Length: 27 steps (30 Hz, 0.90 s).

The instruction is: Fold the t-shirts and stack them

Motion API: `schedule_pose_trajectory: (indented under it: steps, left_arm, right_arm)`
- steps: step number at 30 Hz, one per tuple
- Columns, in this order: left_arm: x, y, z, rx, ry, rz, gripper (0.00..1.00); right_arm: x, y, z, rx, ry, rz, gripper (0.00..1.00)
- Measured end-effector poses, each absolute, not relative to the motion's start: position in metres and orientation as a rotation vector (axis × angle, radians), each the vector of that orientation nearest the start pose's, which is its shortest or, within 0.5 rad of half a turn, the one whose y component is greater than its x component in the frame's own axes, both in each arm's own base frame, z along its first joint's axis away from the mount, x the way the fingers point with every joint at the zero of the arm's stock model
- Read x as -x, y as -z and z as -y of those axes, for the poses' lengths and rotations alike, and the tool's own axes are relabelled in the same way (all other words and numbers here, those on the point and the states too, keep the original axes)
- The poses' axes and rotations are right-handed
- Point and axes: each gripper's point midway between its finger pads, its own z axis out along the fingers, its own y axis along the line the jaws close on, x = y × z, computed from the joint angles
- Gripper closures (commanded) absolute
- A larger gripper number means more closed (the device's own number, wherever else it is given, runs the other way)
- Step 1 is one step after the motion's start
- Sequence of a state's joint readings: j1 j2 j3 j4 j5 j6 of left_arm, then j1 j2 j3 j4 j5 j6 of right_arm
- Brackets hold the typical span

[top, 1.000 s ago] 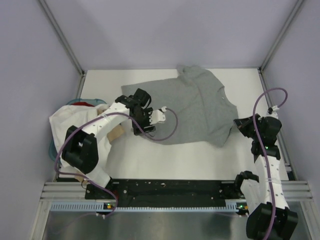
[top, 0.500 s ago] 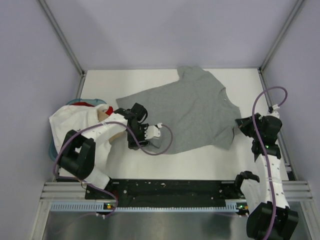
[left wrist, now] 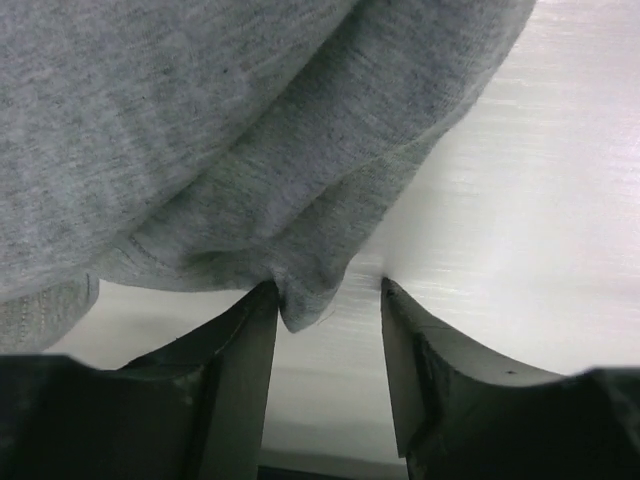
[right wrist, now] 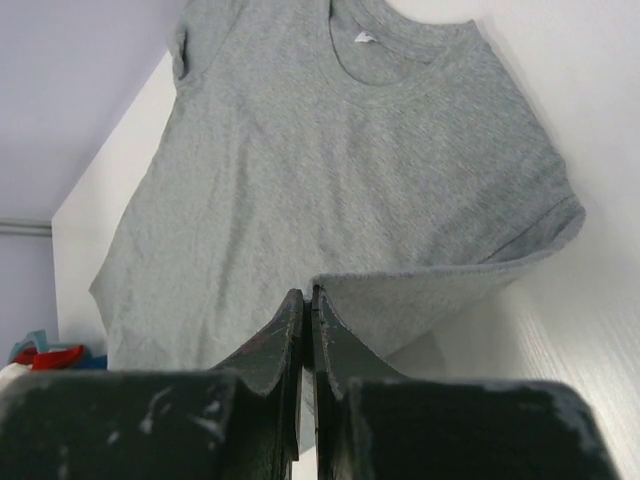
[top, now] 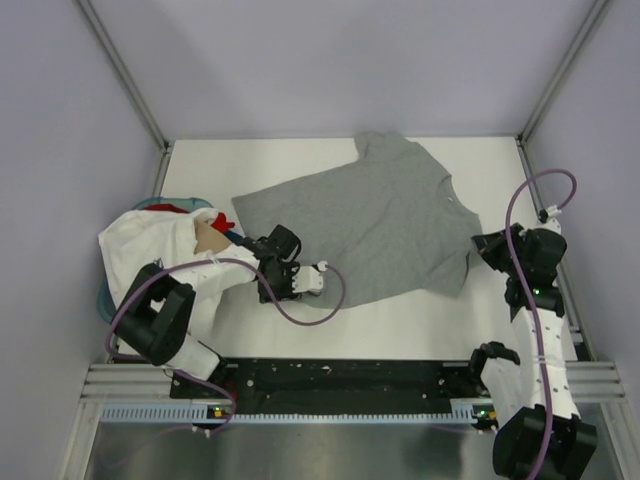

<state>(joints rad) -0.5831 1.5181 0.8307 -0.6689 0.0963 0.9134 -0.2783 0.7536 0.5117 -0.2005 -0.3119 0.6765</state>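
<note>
Lying spread on the white table (top: 400, 325) is a soft heather-grey cloth t-shirt (top: 380, 215), from the middle toward the right. The left gripper (left wrist: 330, 300) is at its near left corner, fingers apart, with the cloth tip hanging loose between them. The right gripper (right wrist: 307, 296) is pinched tight on the shirt's right edge, lifting it a little. A white cloth tee (top: 140, 245) sits heaped at the left.

just a plain white table (top: 262, 160) boxed in by pale lavender walls (top: 330, 60) with aluminium struts (top: 120, 70) running up the corners, a teal bin (top: 104, 298) at its left edge, and a black plate (top: 340, 375) plus a silver slotted rail (top: 125, 380) along the near side
</note>
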Motion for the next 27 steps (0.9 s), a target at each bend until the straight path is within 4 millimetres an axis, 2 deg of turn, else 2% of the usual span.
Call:
schedule_pose_trajectory:
  steps: [1, 2, 6, 8, 12, 16, 19, 23, 25, 27]
  left_arm:
    - [-0.228, -0.016, 0.131, -1.985, 0.076, -2.127, 0.76]
    - [-0.227, -0.016, 0.131, -1.977, 0.07, -2.13, 1.0]
    - [-0.221, -0.016, 0.131, -1.951, 0.056, -2.149, 1.0]
    - [-0.211, -0.019, 0.127, -1.944, 0.078, -2.192, 1.0]
    - [-0.182, -0.041, 0.117, -1.93, 0.16, -2.273, 1.0]
    - [-0.147, -0.077, 0.117, -1.923, 0.268, -2.248, 1.0]
    - [-0.114, -0.095, 0.119, -1.968, 0.359, -2.218, 1.0]
    - [-0.083, -0.101, 0.115, -2.009, 0.463, -2.275, 1.0]
    - [-0.077, -0.101, 0.112, -1.995, 0.47, -2.319, 1.0]
    - [-0.077, -0.101, 0.111, -1.968, 0.459, -2.352, 1.0]
  right_arm:
    - [-0.288, -0.167, 0.001, -0.75, -0.565, -1.89, 1.0]
    - [-0.288, -0.17, 0.001, -0.746, -0.563, -1.887, 1.0]
    - [-0.29, -0.187, 0.004, -0.725, -0.544, -1.861, 1.0]
    - [-0.29, -0.198, 0.005, -0.707, -0.531, -1.84, 1.0]
    - [-0.287, -0.219, 0.006, -0.671, -0.513, -1.805, 1.0]
    - [-0.275, -0.222, 0.004, -0.651, -0.489, -1.82, 1.0]
    - [-0.262, -0.228, 0.005, -0.644, -0.453, -1.827, 1.0]
    - [-0.252, -0.25, 0.005, -0.609, -0.426, -1.803, 1.0]
    - [-0.249, -0.257, 0.004, -0.585, -0.416, -1.788, 1.0]
    - [-0.247, -0.256, 0.004, -0.572, -0.407, -1.795, 1.0]
